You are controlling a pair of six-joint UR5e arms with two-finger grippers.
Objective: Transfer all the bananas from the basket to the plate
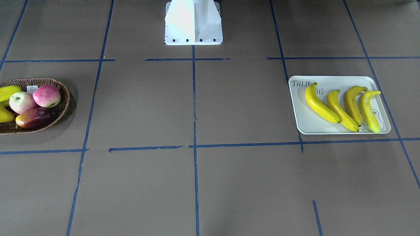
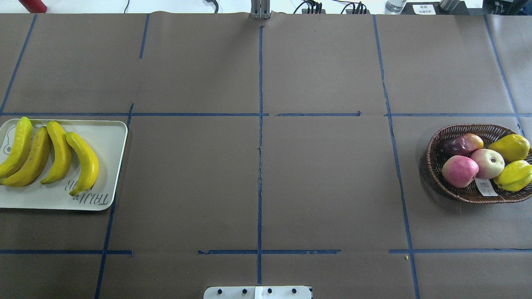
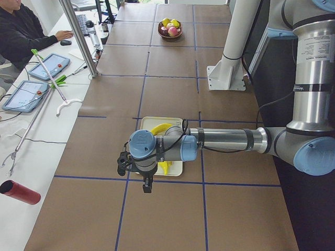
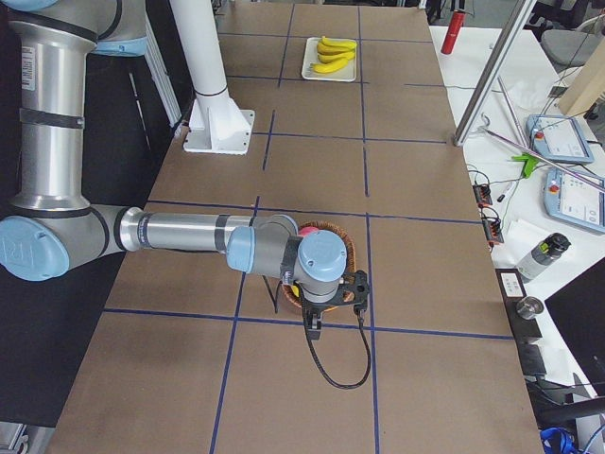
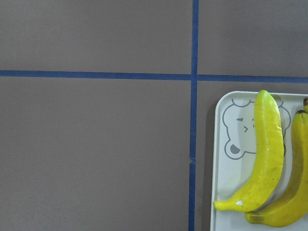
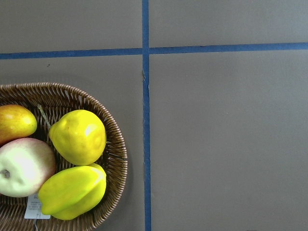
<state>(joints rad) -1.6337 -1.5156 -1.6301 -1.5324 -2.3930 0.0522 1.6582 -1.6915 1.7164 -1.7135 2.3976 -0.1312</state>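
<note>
Several yellow bananas [image 2: 83,162] lie side by side on the pale white plate [image 2: 109,133] at the table's left end; they also show in the front view [image 1: 320,105] and the left wrist view [image 5: 264,154]. The brown wicker basket [image 2: 432,158] sits at the right end with two apples [image 2: 459,170], a dark red-orange fruit [image 2: 461,144] and two other yellow fruits [image 2: 510,147]; no banana shows in it. My left gripper [image 3: 148,187] hangs above the plate's outer edge. My right gripper [image 4: 317,326] hangs above the basket's outer edge. I cannot tell whether either is open.
The robot's white base [image 1: 193,23] stands at the table's near edge, in the middle. Blue tape lines cross the brown table cover. A side bench along the far edge holds tablets, tongs and a red can [image 3: 21,192], with a seated operator [image 3: 21,31].
</note>
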